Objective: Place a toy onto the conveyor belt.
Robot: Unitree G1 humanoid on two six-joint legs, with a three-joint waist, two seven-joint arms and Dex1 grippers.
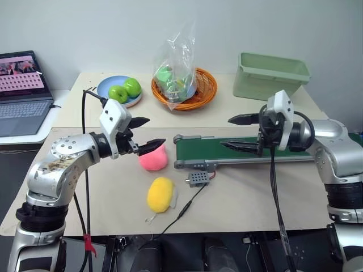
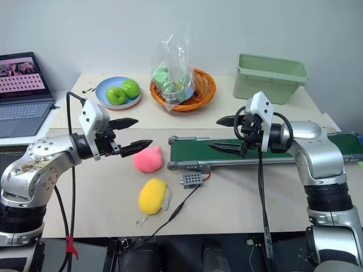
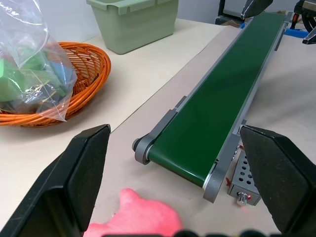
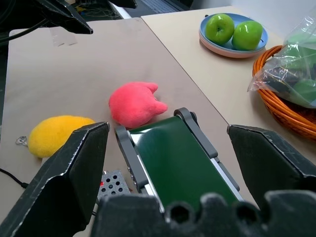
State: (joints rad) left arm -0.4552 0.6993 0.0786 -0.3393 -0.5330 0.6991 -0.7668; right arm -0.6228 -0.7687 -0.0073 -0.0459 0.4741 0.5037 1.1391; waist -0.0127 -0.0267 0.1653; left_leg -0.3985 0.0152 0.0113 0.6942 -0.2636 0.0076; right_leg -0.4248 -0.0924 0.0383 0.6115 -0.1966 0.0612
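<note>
My left end effector hangs above the desk with its two black fingers spread wide and nothing between them, its tips just above and beside the pink toy. The toy lies on the desk, apart from the belt, close to the near-left roller end of the conveyor belt; the right wrist view shows its two pointed ears turned toward that roller. My right end effector is also wide open and empty, hovering over the dark green belt a little way in from that same end. In front of the toy lies a yellow oval plush, and beside it, under the belt's frame, a small grey box with a cable trailing toward the desk edge. Farther back stand a blue plate with two green apples, an orange basket holding a clear bag, and a pale green bin. A laptop sits open at the far left.
</note>
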